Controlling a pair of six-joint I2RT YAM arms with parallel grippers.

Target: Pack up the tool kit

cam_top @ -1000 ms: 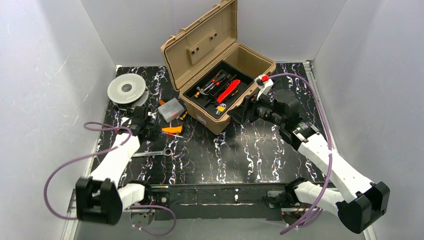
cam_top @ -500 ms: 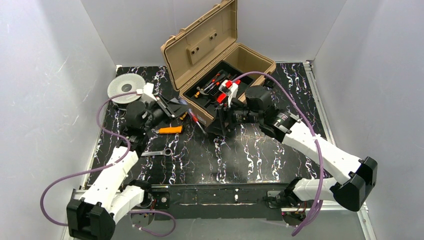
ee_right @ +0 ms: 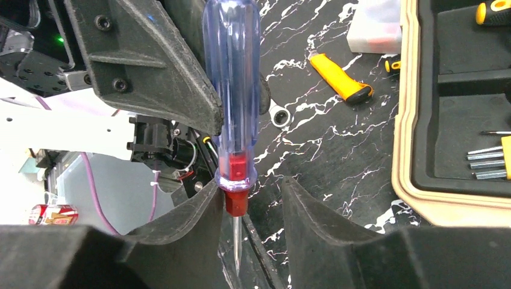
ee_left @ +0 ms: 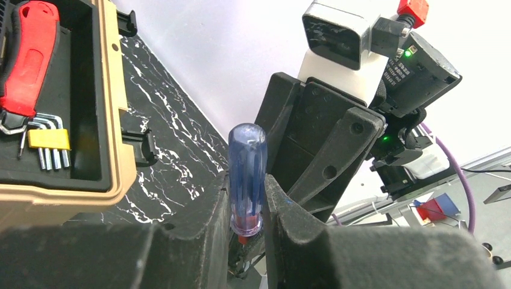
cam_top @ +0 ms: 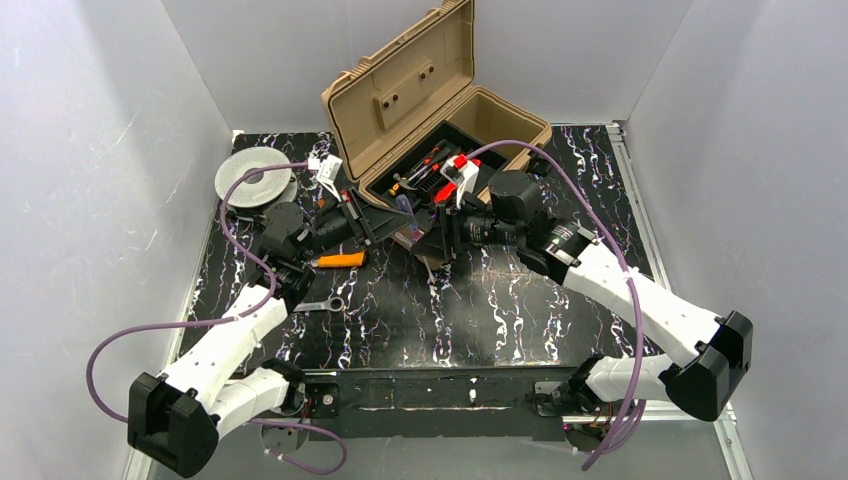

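Observation:
The tan toolbox [cam_top: 400, 85] stands open at the back, and its black tray holds red-handled pliers [ee_left: 27, 54] and hex keys [ee_left: 48, 141]. My left gripper [ee_left: 247, 186] is shut on the handle of a clear blue screwdriver [ee_left: 246, 162] and holds it in the air in front of the box [cam_top: 402, 205]. My right gripper [ee_right: 250, 195] faces it, open. Its jaws stand either side of the screwdriver's red collar [ee_right: 236, 174], which lies against one finger [ee_right: 199, 208], with a gap to the other. The metal tip points down between them.
A yellow utility knife [ee_right: 340, 78] and a silver wrench [cam_top: 320, 305] lie on the black marbled mat. A small clear box [ee_right: 373, 27] sits by the toolbox's left side. A grey round spool [cam_top: 252, 178] stands at the back left. White walls enclose the table.
My left gripper has lifted the screwdriver off the mat and carried it right toward the toolbox. My right gripper has swung left to meet it and now brackets its collar.

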